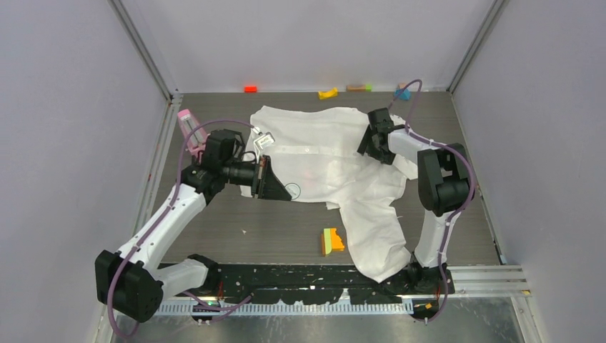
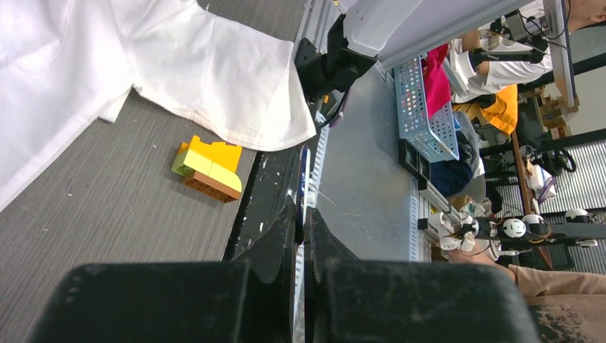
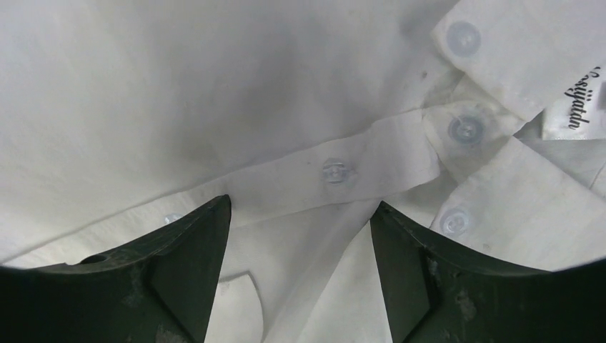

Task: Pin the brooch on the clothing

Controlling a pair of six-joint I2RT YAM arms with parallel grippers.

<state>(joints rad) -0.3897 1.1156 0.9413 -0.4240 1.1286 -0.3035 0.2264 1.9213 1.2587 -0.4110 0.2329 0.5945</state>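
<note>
Right wrist: right gripper (image 3: 300, 207) wide open, empty, above the shirt (image 3: 214, 93), at its button row (image 3: 336, 171).
Left wrist: left gripper (image 2: 301, 214) shut (brooch held), by the shirt's edge.
Brooch: visible at the left fingertips.
Next: grip shirt with right gripper, hold fabric flat.

The top external camera looks down from high behind the near edge, taking in the whole tabletop (image 1: 214, 221) from afar. The left wrist camera, rolled sideways, looks low across the tabletop toward that near edge and the room (image 2: 493, 107) beyond. The right wrist camera faces down very close over the button row (image 3: 336, 171) of the shirt (image 3: 214, 86). All three views share the shirt; the first two also share the block stack (image 1: 331, 241).
</note>
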